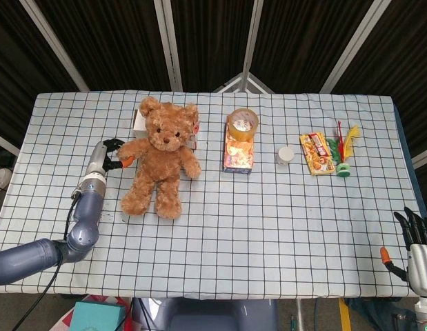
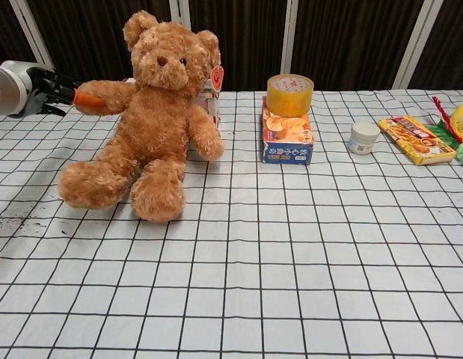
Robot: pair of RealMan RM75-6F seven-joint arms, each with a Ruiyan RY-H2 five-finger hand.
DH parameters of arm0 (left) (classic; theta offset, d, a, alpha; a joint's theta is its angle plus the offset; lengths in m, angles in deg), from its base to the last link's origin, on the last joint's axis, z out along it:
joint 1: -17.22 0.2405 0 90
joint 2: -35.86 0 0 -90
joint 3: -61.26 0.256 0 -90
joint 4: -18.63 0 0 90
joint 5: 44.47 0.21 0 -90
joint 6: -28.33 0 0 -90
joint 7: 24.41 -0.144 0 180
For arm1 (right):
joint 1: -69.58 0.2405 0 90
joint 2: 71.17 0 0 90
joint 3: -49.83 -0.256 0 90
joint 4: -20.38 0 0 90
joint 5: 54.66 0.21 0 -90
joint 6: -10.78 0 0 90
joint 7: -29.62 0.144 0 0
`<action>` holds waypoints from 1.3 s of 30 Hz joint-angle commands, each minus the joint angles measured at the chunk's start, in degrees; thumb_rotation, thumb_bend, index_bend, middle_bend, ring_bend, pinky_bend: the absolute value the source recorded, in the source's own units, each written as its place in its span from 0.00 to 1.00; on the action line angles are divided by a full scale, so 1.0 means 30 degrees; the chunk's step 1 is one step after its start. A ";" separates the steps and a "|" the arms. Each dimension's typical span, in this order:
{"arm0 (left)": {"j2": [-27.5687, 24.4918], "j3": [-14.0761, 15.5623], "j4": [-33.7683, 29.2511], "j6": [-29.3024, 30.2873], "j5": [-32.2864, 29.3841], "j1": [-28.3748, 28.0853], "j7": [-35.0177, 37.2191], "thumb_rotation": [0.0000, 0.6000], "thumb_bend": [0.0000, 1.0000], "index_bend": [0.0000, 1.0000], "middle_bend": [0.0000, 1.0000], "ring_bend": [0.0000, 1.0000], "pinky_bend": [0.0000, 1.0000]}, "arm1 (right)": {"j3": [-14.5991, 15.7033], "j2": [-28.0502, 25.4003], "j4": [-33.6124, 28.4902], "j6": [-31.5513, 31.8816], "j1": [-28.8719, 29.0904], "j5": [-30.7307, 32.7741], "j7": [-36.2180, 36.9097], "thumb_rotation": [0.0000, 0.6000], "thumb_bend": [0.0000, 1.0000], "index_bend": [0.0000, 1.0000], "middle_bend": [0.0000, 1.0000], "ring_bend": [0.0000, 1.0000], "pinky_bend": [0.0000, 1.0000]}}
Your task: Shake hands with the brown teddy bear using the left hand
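Note:
The brown teddy bear [image 1: 161, 162] sits at the table's left, leaning back on a white box; in the chest view the teddy bear [image 2: 152, 120] stretches one arm out level to the left. My left hand [image 1: 113, 153] has come in from the left and grips the paw [image 2: 113, 95] at the end of that arm. In the chest view my left hand [image 2: 53, 90] shows its orange thumb tip against the fur, the other fingers partly hidden behind the paw. At the table's near right corner my right hand [image 1: 416, 241] is idle, fingers spread and holding nothing.
A white box [image 1: 137, 123] stands behind the bear. In the middle a yellow tape roll [image 1: 243, 123] sits on a coloured carton [image 1: 239, 155]. Further right are a small white jar [image 1: 286, 155], a snack packet [image 1: 316, 153] and a feathered shuttlecock [image 1: 344, 148].

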 commanded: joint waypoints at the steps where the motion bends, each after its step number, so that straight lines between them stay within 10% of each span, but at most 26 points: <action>1: -0.0041 -0.0126 -0.0220 0.0146 0.0054 0.0049 -0.0285 1.00 0.46 0.43 0.50 0.04 0.02 | -0.0008 -0.0007 -0.0011 -0.0013 0.0007 0.0001 -0.0002 1.00 0.37 0.13 0.07 0.09 0.00; 39: 0.1209 -0.0368 0.0878 0.0084 -0.0346 0.1047 -0.2958 1.00 0.45 0.42 0.48 0.04 0.02 | 0.0013 -0.0031 -0.0087 0.0068 -0.0018 -0.0176 -0.0121 1.00 0.37 0.13 0.07 0.09 0.00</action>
